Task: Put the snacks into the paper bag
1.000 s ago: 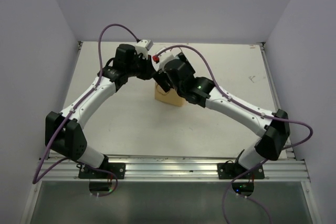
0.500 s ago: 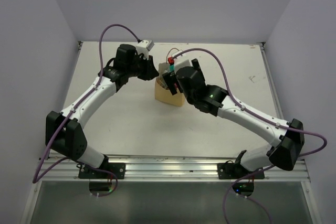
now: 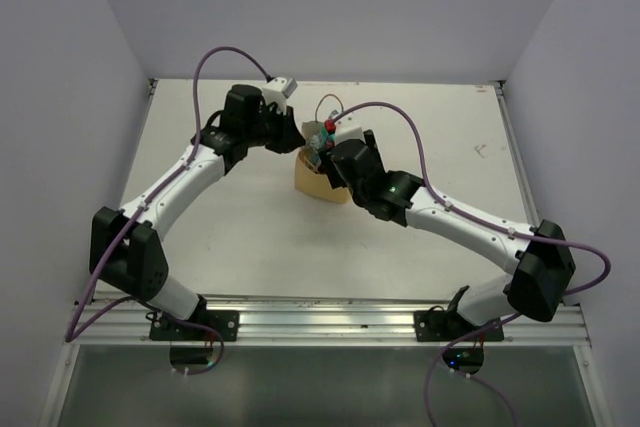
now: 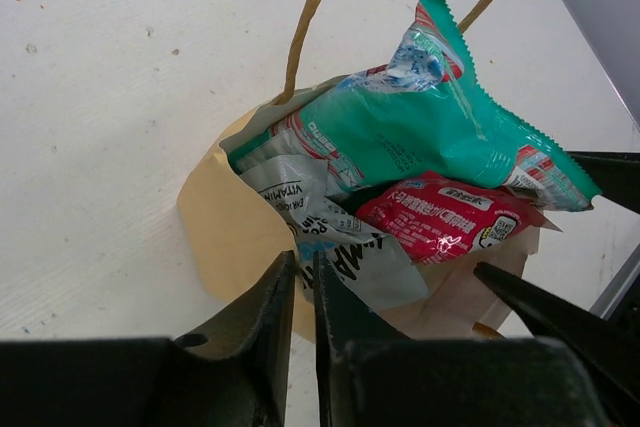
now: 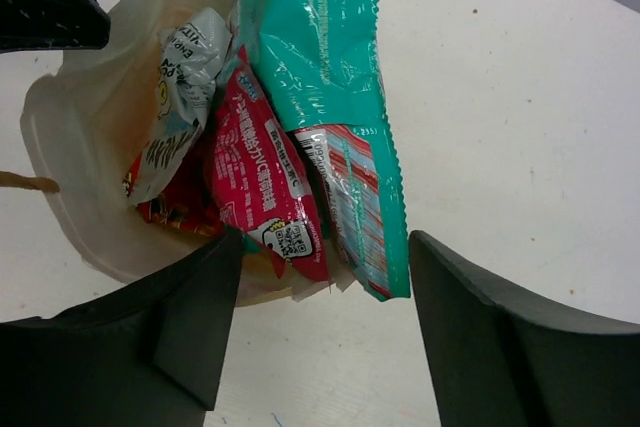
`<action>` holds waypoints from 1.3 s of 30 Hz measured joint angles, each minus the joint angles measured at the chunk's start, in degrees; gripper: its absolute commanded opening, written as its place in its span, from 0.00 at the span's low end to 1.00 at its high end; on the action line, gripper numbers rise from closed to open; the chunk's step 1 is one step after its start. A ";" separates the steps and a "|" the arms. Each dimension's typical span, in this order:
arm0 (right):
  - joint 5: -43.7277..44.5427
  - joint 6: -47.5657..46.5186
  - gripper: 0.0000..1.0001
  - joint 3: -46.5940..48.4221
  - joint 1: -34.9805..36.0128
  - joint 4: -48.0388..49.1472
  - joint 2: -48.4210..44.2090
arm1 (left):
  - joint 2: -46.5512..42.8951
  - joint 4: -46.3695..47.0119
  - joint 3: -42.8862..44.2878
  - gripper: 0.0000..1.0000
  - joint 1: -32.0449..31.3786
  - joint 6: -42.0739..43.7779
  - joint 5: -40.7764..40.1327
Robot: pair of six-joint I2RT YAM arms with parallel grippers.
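Observation:
The brown paper bag (image 3: 318, 185) stands upright mid-table; its wall shows in both wrist views (image 4: 225, 217) (image 5: 80, 167). A teal-white packet (image 4: 430, 117) (image 5: 320, 57) sticks out of its mouth, over a pink-red packet (image 4: 445, 217) (image 5: 260, 177), a silver-grey packet (image 4: 320, 217) (image 5: 185, 77) and a red-orange packet (image 5: 165, 202). The larger red-yellow packet is hidden. My left gripper (image 4: 303, 262) (image 3: 297, 137) is shut on the bag's rim beside the silver packet. My right gripper (image 5: 325, 242) (image 3: 326, 147) is open, jaws wide apart over the bag's mouth, holding nothing.
The bag's twisted paper handles (image 4: 310, 17) lie out over the white table (image 3: 450, 127). Grey walls enclose the table on three sides. Purple cables (image 3: 225, 52) loop above both arms. The two wrists are close together over the bag.
My right arm swung its wrist over the bag and came down. The teal packet still rests in the bag's mouth. The left arm has hardly moved.

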 measured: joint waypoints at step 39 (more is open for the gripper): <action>-0.42 2.62 0.00 -2.08 -2.10 1.36 1.62 | 1.73 0.02 -0.55 0.00 -1.70 -1.03 -0.02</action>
